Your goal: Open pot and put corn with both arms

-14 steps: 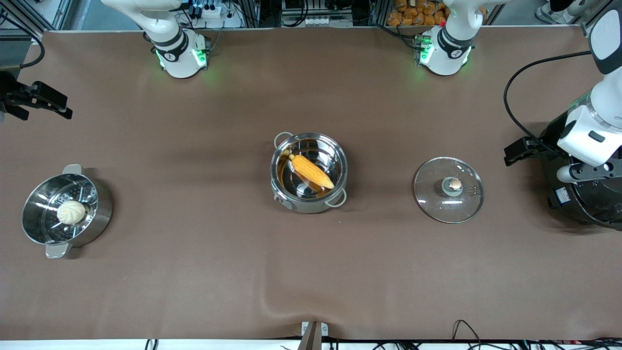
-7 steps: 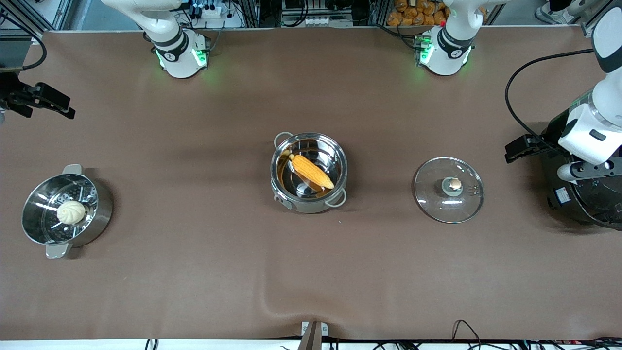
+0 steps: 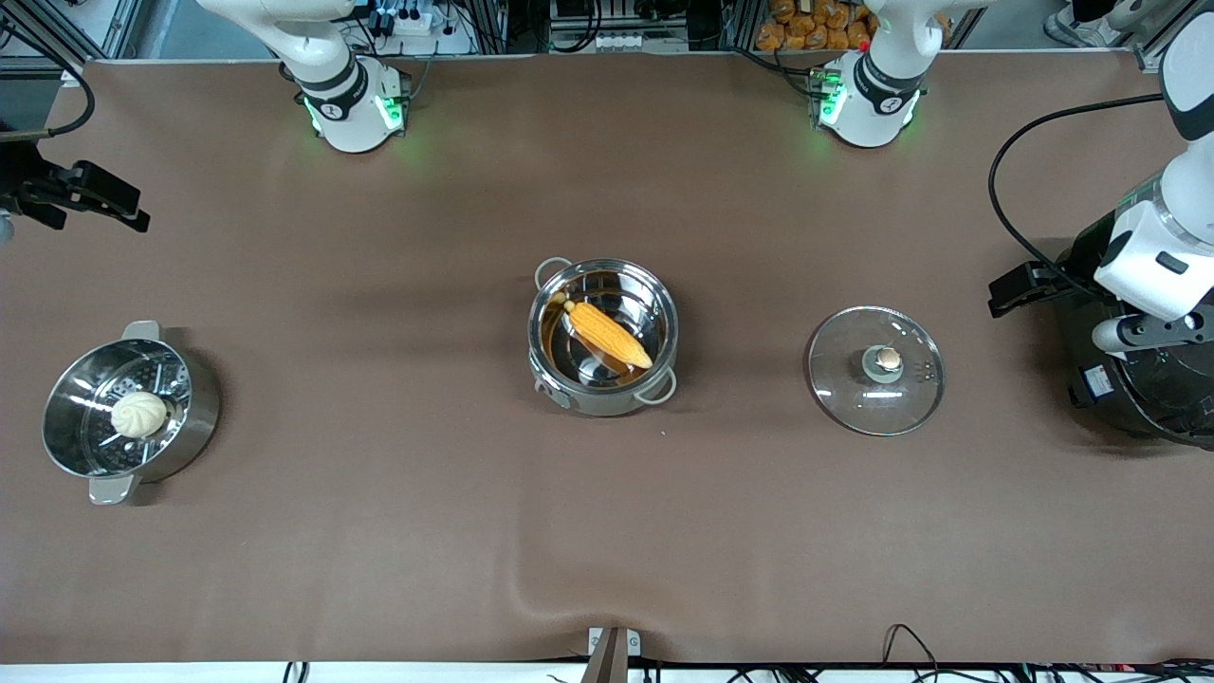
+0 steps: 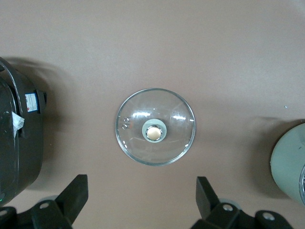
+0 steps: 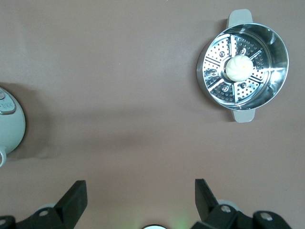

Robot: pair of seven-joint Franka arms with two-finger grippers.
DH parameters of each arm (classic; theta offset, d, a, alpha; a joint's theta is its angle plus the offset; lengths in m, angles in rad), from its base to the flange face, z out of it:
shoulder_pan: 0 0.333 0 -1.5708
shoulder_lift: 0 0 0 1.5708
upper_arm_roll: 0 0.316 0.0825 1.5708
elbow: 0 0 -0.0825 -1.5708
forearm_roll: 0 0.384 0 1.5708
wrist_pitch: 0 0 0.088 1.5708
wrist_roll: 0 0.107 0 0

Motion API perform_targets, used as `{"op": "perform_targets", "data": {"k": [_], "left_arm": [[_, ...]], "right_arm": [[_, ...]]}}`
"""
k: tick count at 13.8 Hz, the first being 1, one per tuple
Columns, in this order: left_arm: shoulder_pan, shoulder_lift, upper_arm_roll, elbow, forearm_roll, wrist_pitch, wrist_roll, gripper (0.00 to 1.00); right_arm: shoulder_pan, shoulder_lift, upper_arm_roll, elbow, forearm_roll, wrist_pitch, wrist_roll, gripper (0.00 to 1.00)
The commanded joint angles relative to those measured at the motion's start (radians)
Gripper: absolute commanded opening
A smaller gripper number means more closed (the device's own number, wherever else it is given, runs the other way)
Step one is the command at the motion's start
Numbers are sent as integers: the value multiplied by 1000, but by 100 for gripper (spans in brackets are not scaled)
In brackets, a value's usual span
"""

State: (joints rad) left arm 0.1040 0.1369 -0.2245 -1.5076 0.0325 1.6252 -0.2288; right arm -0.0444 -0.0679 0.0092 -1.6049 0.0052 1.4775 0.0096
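Observation:
The steel pot (image 3: 664, 327) stands open mid-table with the yellow corn (image 3: 608, 334) lying slantwise inside. Its glass lid (image 3: 875, 370) lies flat on the table, knob up, beside the pot toward the left arm's end. The lid also shows in the left wrist view (image 4: 155, 127). My left gripper (image 4: 142, 191) is open and empty, high over the table by the lid; its arm (image 3: 1152, 270) shows over the rice cooker. My right gripper (image 5: 140, 193) is open and empty, high over the right arm's end of the table. The pot's side shows in both wrist views (image 4: 290, 162) (image 5: 9, 126).
A steel steamer pot (image 3: 194, 413) with a white bun (image 3: 139, 415) stands at the right arm's end; it also shows in the right wrist view (image 5: 279, 55). A black rice cooker (image 3: 1148, 403) stands at the left arm's end beside the lid.
Both arms' hands have drifted very slightly. The pot, corn and lid have not moved.

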Motion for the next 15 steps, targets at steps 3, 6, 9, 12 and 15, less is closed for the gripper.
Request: {"op": "perform_targets", "data": {"k": [3,6,9,12,15], "left_arm": [[0,-6,1,14,10,-22,8,100],[-1,-37,-7,14,14,-44,8,100],[0,-42,0,14,14,-48,54,100],[0,-43,2,14,12,-48,80,100],[16,-94,4,-3,-2,-35,80,100]], "right_arm": [[-8,-9,9,5,6,-9,10,100],[-9,-9,9,3,7,-11,10,100],[-11,-7,9,5,7,-9,9,100],[-11,-7,8,3,7,-9,9,100],[-11,-7,9,5,7,-9,9,100]]}}
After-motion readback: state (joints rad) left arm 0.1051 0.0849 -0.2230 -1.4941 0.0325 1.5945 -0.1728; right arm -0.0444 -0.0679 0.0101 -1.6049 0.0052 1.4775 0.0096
